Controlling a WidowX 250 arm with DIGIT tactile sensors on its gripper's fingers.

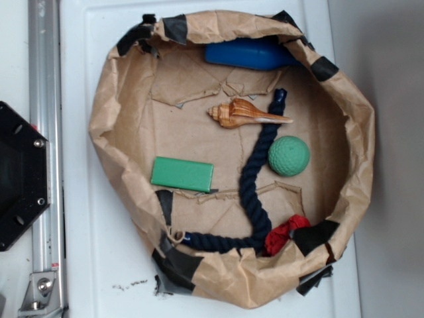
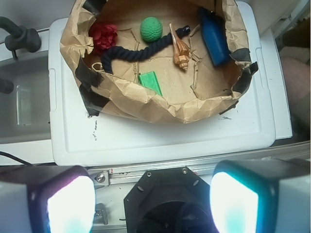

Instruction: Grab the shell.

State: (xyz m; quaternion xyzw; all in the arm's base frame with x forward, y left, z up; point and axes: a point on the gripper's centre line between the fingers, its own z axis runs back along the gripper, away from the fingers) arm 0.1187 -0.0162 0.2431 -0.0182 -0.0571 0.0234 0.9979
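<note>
Shell: lies flat near the middle of the paper-lined bin, fat ridged end toward the green block, thin tail lying across the rope, its tip reaching just past it.
Gripper: high above the base, well short of the bin, fingers spread wide and empty.
Step in hand: the reach has not begun.
Best grip: probably across the thick whorled body, not the thin tail.
Watch for: the rope and the green ball close by the tail; the bin's raised paper wall on the way in.

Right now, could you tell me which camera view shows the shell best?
The exterior view: the shell lies large and unobstructed from above, ridges and pointed tail clear, its tip reaching just past the rope. The wrist view shows it smaller and farther away.
</note>
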